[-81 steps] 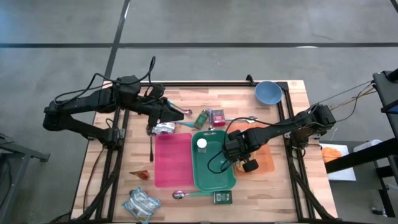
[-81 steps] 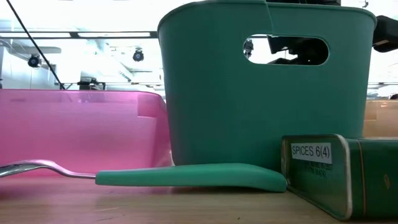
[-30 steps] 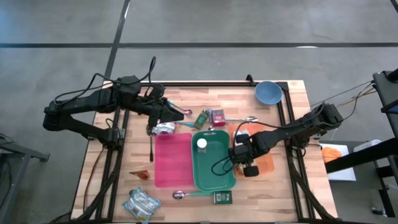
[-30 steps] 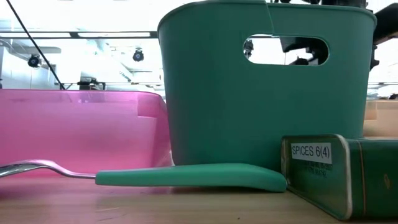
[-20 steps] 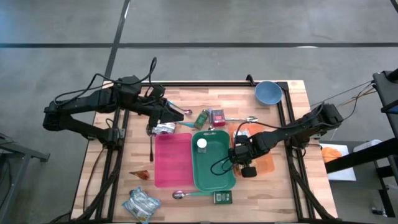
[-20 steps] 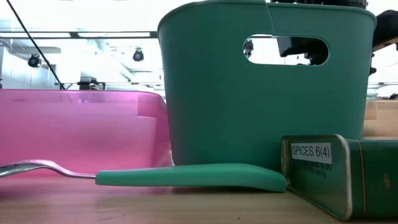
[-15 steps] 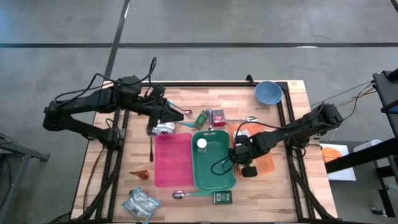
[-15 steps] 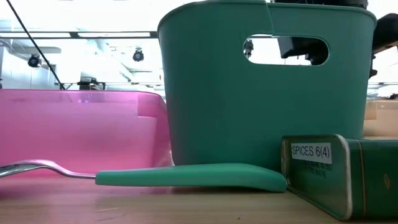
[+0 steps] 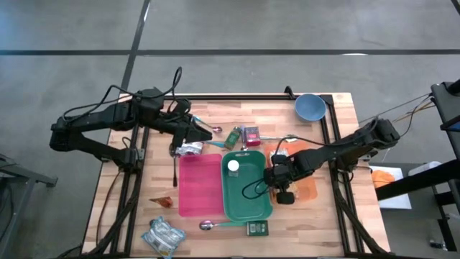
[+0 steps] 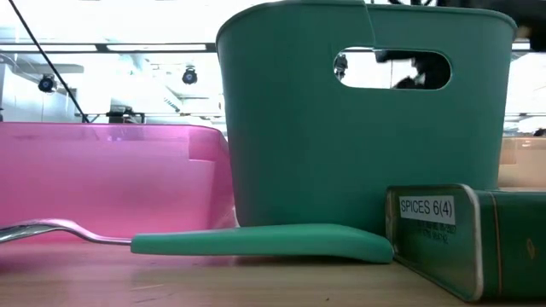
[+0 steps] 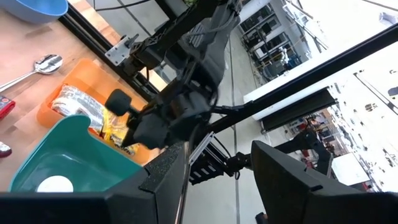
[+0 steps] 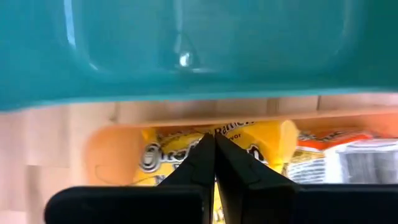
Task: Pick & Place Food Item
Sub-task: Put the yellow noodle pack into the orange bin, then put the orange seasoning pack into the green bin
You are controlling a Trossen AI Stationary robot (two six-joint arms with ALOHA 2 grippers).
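A: Right tool [image 9: 275, 175] sits low at the orange tray [image 9: 309, 190], at three o'clock from the green bin [image 9: 246, 200]; its fingers [image 12: 215, 163] are pressed flat together, nothing between them; they point at the yellow snack packet [image 12: 217, 149], tips apparently just over it or on it; contact I cannot confirm.

B: And the left?

A: Left tool [image 11: 214, 158] parked at about ten o'clock on the bench [image 9: 287, 223], above a crumpled silver wrapper [image 9: 190, 149]; fingers spread partway, empty in the wrist view.

B: Where does the food lie?

A: Yellow snack packet in the orange tray, beside a white-and-orange packet [image 12: 348, 155]; tray edge runs just beside the green bin's wall; a white round item [image 9: 233, 166] already lies inside that bin; pink bin [image 9: 199, 185] at nine o'clock from it looks bare.

B: Hazards?

A: Judgement only; shut fingers cannot take the packet, so a descent now would press or skate it along the tray; opening this near the bin wall risks one finger fouling the rim; a slick film packet may slip from a shallow pinch; the neighbouring packet could get nipped with it; the cable [image 9: 253, 188] draped into the green bin may snag on a lift.
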